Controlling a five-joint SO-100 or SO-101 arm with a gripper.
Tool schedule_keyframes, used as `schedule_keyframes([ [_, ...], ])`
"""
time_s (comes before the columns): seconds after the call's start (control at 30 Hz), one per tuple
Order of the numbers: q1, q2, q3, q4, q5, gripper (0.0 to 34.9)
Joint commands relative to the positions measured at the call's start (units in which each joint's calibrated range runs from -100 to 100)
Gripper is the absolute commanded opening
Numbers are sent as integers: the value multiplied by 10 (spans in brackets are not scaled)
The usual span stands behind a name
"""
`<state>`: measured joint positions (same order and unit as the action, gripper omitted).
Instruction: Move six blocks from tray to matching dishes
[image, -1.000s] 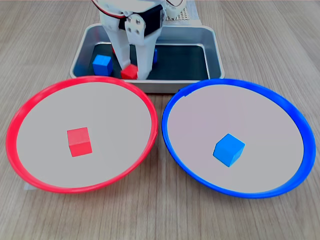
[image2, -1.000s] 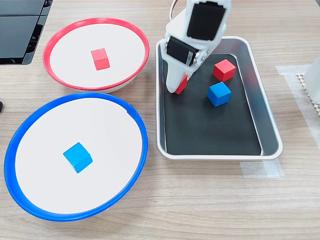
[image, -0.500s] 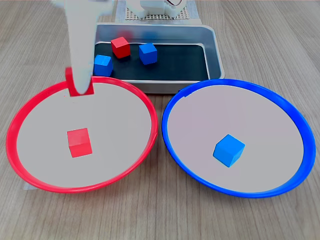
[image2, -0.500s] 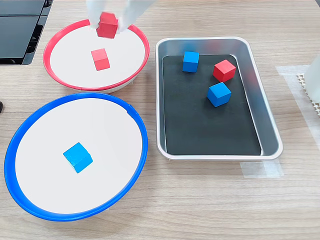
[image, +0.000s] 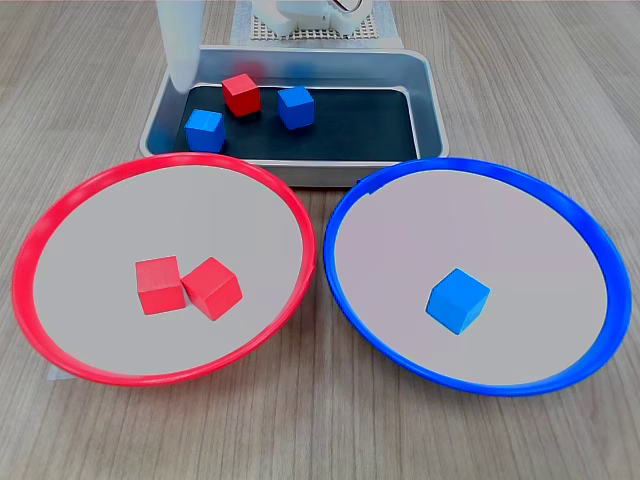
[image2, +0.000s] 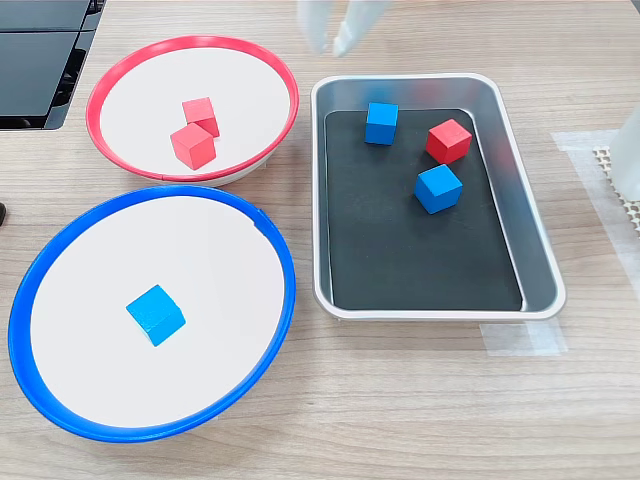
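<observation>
The white plastic gripper (image2: 333, 30) hangs blurred, jaws parted and holding nothing, in the second exterior view above the far rim of the rectangular silver metal tray (image2: 536, 250); the first exterior view shows only one pale finger. The red cube it carried half a second ago now lies in the red-rimmed round dish (image: 60, 210) (touching the other red cube). Two blue cubes and one red remain in the tray; one blue cube sits in the blue-rimmed round dish (image: 590, 250).
</observation>
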<state>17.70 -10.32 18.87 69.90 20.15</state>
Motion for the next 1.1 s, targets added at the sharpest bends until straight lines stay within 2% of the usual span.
schedule_keyframes([
  [0.0, 34, -133, 155, -13, -8, 32],
  [0.07, 51, -160, 207, -29, -24, 49],
  [0.1, 63, -171, 240, -44, -39, 110],
  [0.13, 65, -174, 256, -56, -46, 140],
  [0.27, 64, -160, 280, -85, -72, 177],
  [0.47, 51, -110, 280, -131, -93, 180],
  [0.7, 56, -52, 290, -186, -83, 168],
  [0.8, 56, -27, 294, -210, -74, 150],
  [0.83, 56, -20, 293, -216, -72, 135],
  [0.9, 51, -7, 290, -227, -67, 31],
  [0.93, 48, -3, 284, -228, -63, 8],
  [1.03, 34, -6, 256, -207, -56, 2],
  [1.07, 24, -10, 225, -179, -54, 1],
])
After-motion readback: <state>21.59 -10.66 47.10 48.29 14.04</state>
